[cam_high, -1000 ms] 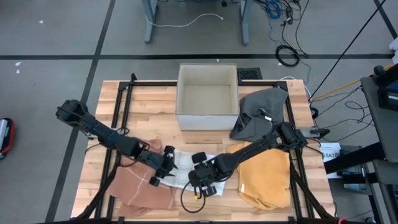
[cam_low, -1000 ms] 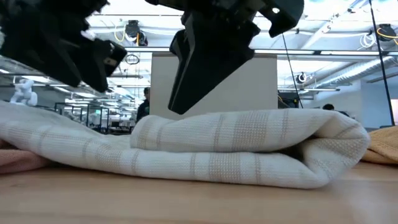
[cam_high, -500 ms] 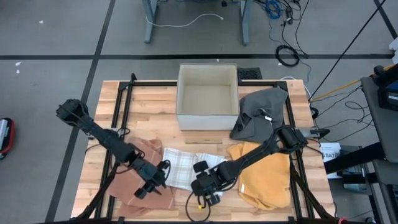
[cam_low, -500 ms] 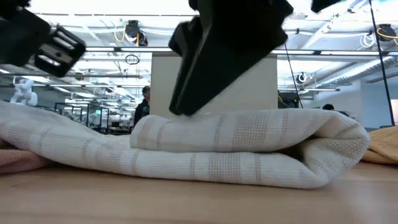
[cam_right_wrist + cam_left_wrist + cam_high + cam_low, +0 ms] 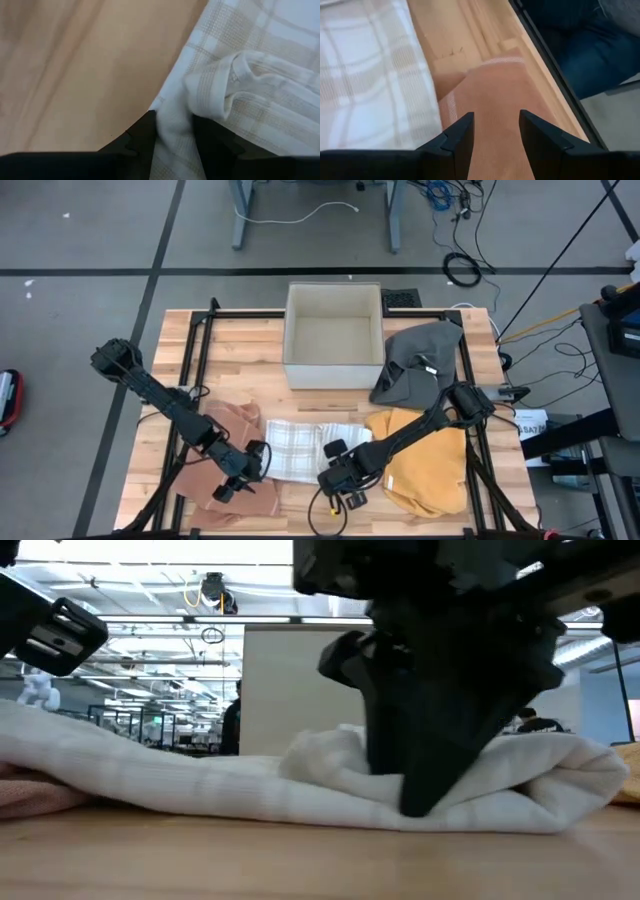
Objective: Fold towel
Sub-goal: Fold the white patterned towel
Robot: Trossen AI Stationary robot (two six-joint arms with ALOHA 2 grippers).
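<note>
The white plaid towel [image 5: 295, 448] lies folded near the table's front edge, between a pink towel [image 5: 228, 422] and a yellow one [image 5: 425, 465]. My right gripper [image 5: 338, 480] is open and points down into the white towel's near right part [image 5: 300, 765], with a ridge of cloth between its fingers [image 5: 175, 120]. My left gripper [image 5: 243, 472] hangs open above the pink towel [image 5: 495, 90], left of the white towel [image 5: 365, 75], touching nothing. My right gripper comes from above, pointing steeply down, and its fingers [image 5: 420, 770] stand in the white towel's upper layer near its near right edge. A bunched ridge of cloth [image 5: 172, 112] fills the gap between them. The towel is dented under the fingers and lies on the table.
An open white box [image 5: 335, 335] stands at the table's far middle and a grey cloth [image 5: 415, 360] lies to its right. Black frame rails [image 5: 190, 380] run along the table's sides. Bare wood shows at the far left [image 5: 240, 350].
My left gripper has swung from the white towel's left edge toward the table's near left, over the pink towel, and has rolled. My right gripper has sunk toward the near edge into the towel; the towel's raised upper fold is now pressed down and bunched.
</note>
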